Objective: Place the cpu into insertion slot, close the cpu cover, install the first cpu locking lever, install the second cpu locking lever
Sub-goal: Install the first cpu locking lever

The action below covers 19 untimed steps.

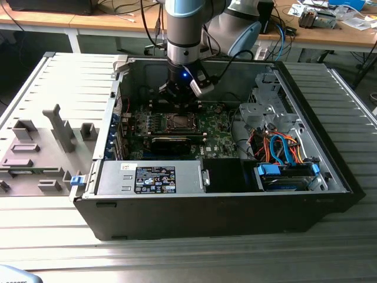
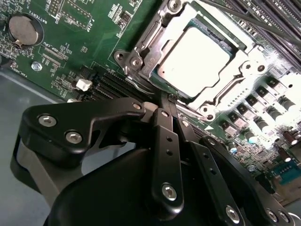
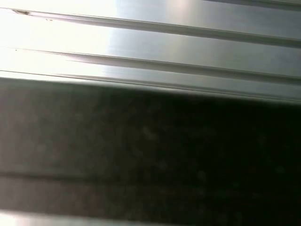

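Cpu [image 2: 194, 60] sits in slot under cover [image 2: 244, 63], tool [image 2: 164, 101] beside.

The cpu [image 2: 195, 59] has a pale silvery-grey top, framed by the bright silver cpu cover [image 2: 235, 77]. The circuit board [image 2: 70, 52] around it is green with fine white print and a silver coin cell [image 2: 22, 29] in the upper left of the second wrist view. The gripper [image 2: 170, 100] is matt black with silver screws. In the exterior view, the computer case [image 1: 224, 206] is dark grey, with blue and orange cables [image 1: 283, 150] at lower right.

Claw [image 2: 170, 101] tips meet at cpu cover [image 2: 244, 70] edge; lever visible.
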Tool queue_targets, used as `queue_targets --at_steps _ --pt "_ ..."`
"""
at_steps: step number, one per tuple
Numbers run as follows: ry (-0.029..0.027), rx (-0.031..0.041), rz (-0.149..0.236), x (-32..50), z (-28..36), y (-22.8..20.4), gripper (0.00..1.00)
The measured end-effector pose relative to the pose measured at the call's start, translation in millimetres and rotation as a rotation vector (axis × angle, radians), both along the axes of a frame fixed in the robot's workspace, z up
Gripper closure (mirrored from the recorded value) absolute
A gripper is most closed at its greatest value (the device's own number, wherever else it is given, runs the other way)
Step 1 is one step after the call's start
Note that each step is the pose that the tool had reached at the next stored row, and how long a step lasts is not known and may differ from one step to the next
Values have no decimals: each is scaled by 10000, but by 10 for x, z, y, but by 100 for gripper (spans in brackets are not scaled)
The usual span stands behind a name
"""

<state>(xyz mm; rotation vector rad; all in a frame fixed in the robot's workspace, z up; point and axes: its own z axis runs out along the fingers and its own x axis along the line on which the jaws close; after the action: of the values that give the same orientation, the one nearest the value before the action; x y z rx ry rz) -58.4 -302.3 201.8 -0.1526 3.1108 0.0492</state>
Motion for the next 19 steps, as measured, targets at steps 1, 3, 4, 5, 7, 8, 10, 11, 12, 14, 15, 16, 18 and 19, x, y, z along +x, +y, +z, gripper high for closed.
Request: queue_targets --at_steps 1,3,4,5,7,8,10,11,12,14,15,16,18,19 --pt "-2 2 1 9 -4 0 89" --pt "-1 1 1 19 -6 0 89" --pt "0 1 1 23 -6 0 89" --pt "-1 2 1 30 -8 0 89" --pt "-2 2 1 40 -9 0 89" --pt "0 2 -1 47 -9 0 89" --pt "-9 12 2 77 -12 2 89" --pt "-6 13 2 91 -13 2 89" --pt "-5 8 1 110 -12 1 89" --pt "-5 5 2 133 -12 0 89" --pt "-6 4 3 135 -11 1 89" --pt "-7 5 2 135 -3 1 89" --pt "-13 7 2 136 24 1 89" --pt "-3 2 2 135 48 0 89"
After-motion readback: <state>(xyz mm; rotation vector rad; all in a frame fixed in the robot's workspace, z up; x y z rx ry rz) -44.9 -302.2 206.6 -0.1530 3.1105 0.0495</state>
